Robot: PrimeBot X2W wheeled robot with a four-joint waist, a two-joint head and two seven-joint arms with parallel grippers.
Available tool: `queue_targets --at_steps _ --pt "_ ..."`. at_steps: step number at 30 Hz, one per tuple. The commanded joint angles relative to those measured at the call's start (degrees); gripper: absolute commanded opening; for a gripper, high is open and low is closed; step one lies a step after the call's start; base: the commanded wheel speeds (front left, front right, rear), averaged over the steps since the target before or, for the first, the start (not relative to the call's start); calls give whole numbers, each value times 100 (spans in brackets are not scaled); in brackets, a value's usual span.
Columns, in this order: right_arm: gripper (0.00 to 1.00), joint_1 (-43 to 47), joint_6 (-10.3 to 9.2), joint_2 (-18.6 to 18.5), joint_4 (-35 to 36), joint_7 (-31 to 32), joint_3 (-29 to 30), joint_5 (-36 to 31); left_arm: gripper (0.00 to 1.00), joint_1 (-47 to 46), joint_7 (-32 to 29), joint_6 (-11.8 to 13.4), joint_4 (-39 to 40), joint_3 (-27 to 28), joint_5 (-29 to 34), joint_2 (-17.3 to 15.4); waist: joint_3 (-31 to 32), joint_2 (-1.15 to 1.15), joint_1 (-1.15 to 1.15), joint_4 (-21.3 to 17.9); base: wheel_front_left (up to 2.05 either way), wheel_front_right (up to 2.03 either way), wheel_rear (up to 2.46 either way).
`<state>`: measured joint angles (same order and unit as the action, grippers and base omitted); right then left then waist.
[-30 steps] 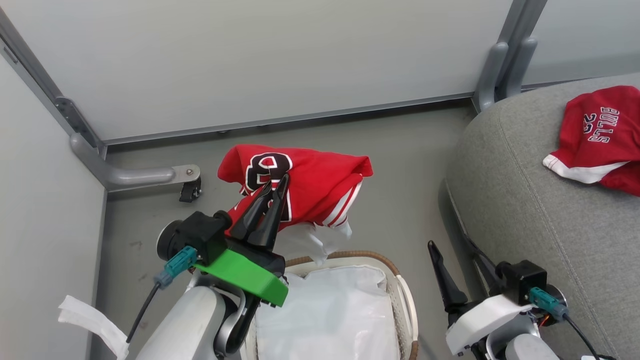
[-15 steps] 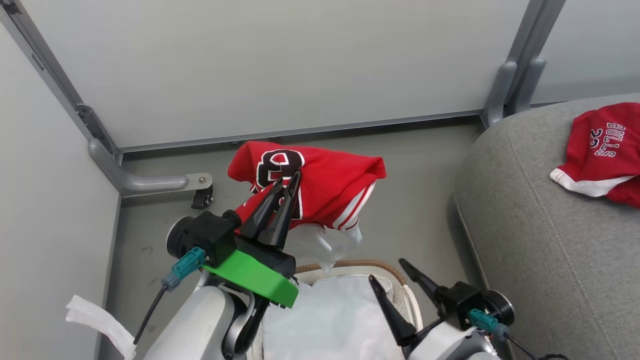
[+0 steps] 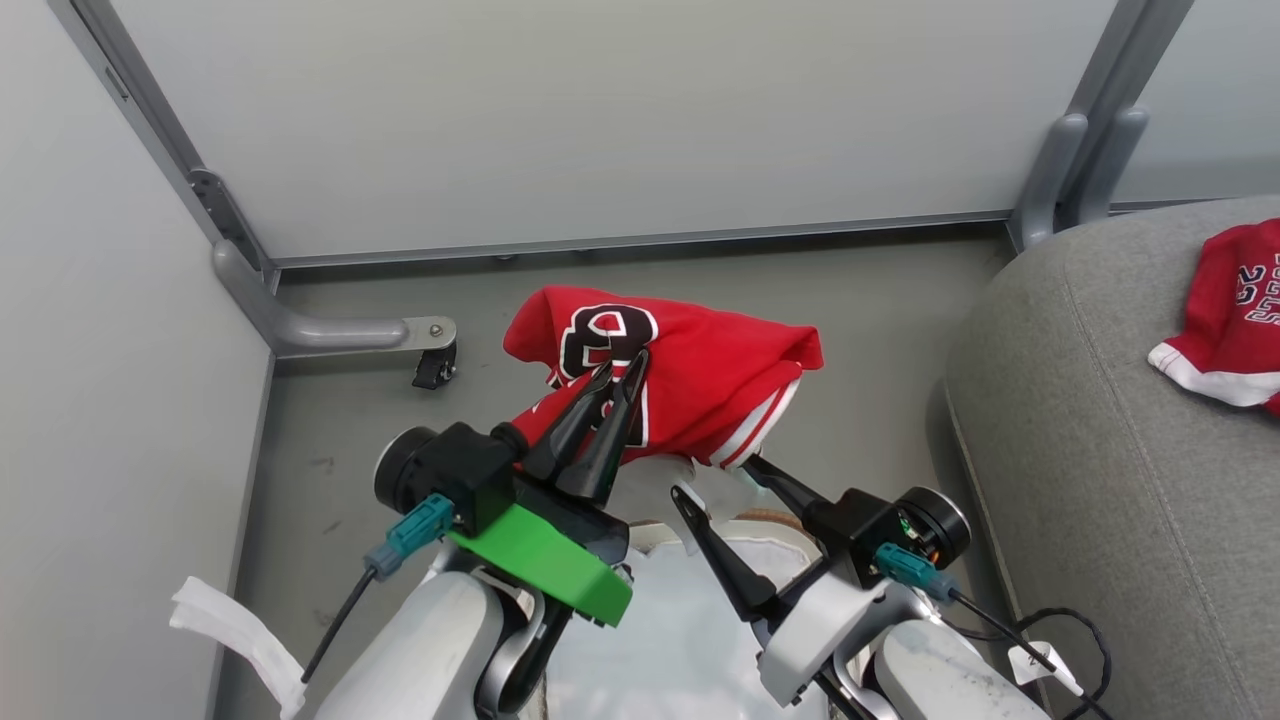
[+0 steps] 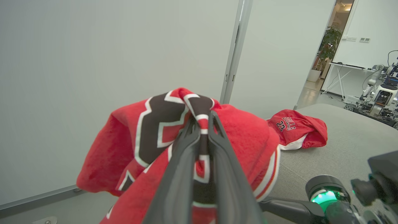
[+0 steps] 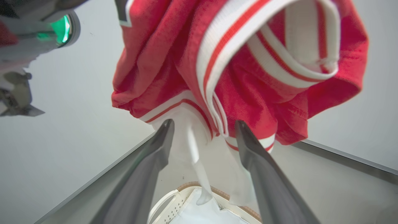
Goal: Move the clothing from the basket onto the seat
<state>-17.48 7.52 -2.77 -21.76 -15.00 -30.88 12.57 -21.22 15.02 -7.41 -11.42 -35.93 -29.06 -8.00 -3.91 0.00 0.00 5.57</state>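
Red "23" jersey (image 3: 690, 380) hangs clamped in the left pincer (image 3: 624, 362) above the basket (image 5: 172, 203), with the seat (image 3: 1100, 450) at 3 o'clock. Below it the right pincer (image 3: 715, 476) stands apart around a dangling white cloth (image 5: 186, 133). If it closes there, it may drag this cloth, perhaps the liner, out too.

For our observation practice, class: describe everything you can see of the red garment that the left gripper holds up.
The red garment is soft knit-looking fabric with a large black, white-edged numeral and white-and-red striped trim. It hangs bunched and folded above the basket, clear of the floor, pinched at the numeral by the shut left gripper. White cloth dangles beneath it. The open right gripper straddles its lower edge; contact is unclear.
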Motion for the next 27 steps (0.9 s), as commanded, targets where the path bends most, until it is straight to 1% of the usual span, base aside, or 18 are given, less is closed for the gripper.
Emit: queue_targets --at_steps 1,8,9,10,11,12,17,27 --pt "100 -89 -6 -23 -13 -27 -3 37 0 -98 22 -15 3 -32 -63 18 -21 0 0 70 0 0 0" --pt "100 -249 -6 -25 -31 -28 -103 126 0 -125 22 -15 -13 -212 -96 -11 -62 0 0 169 0 0 0" --pt "89 -274 -6 -25 -63 -28 -137 128 0 -131 22 -15 -14 -219 -103 -10 -72 0 0 177 0 0 0" --pt "48 -299 -6 -25 -92 -28 -159 131 0 -137 22 -15 -15 -221 -110 -8 -80 0 0 183 0 0 0" --pt "28 -331 -6 -24 -124 -27 -190 161 0 -148 22 -15 -14 -227 -113 -2 -90 0 0 190 0 0 0" --pt "0 -346 -6 -22 -148 -27 -210 185 0 -162 22 -15 -12 -233 -117 7 -97 0 0 195 0 0 0" --pt "0 -398 -6 -24 -207 -28 -226 317 0 -185 22 -15 3 -237 -119 29 -117 0 0 192 0 0 0" --pt "0 -360 -6 -24 -257 -27 -230 364 0 -152 22 -15 -26 -198 -107 14 -134 0 0 133 0 0 0"
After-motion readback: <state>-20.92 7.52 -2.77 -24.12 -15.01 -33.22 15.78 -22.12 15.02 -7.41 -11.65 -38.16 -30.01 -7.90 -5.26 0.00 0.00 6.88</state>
